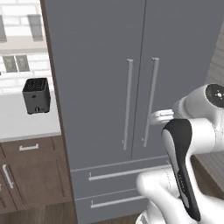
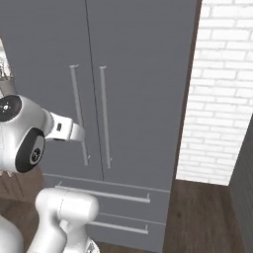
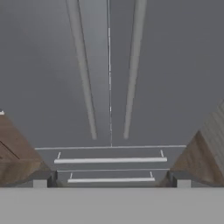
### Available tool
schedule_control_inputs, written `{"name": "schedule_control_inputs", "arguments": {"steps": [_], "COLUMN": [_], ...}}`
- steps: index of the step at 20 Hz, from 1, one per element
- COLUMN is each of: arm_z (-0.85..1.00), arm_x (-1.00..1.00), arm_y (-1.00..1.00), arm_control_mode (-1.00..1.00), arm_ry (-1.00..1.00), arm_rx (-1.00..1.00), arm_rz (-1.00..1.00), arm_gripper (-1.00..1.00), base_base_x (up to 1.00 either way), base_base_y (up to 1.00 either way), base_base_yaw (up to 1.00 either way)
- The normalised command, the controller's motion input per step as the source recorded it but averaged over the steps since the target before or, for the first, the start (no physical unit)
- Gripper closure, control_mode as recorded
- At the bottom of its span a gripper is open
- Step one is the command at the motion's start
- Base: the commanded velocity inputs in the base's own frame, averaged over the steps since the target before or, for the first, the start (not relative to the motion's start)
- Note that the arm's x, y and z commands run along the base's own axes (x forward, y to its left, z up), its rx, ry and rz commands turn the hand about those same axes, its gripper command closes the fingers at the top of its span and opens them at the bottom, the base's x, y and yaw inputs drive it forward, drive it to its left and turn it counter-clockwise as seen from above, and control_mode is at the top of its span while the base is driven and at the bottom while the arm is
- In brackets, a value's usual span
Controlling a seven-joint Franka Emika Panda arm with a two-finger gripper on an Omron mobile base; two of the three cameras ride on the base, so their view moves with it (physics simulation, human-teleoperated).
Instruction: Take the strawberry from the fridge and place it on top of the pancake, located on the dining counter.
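Fridge (image 1: pixel 100 78) shut dead ahead of my jaws (image 3: pixel 111 179), which stand wide apart and empty, both handles (image 3: pixel 83 70) just beyond; strawberry presumably behind the doors, so opening, picking and carrying to the pancake all remain.

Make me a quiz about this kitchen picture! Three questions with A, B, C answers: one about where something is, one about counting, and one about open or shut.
1. Where is the black toaster?
A. On the white counter left of the fridge
B. On top of the fridge
C. On the floor

2. How many drawers sit under the fridge doors?
A. None
B. Two
C. Four

3. The fridge doors are:
A. Both open
B. One open
C. Both shut

Answers:
1. A, it stands on the counter beside the fridge in the left base view.
2. B, two long handles lie one above the other.
3. C, the doors meet flush at the middle seam, and no shelves show.
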Motion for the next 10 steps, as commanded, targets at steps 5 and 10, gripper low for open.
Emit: {"name": "schedule_control_inputs", "arguments": {"steps": [5, 10], "arm_z": [0.0, 0.0], "arm_x": [0.0, 0.0], "arm_y": [0.0, 0.0], "arm_control_mode": [1.0, 1.0], "arm_ry": [0.0, 0.0], "arm_rx": [0.0, 0.0], "arm_rz": [0.0, 0.0], "arm_gripper": [-1.0, -1.0], "base_base_x": [-0.63, -0.52], "base_base_y": [0.02, -0.01], "base_base_yaw": [0.0, 0.0]}}
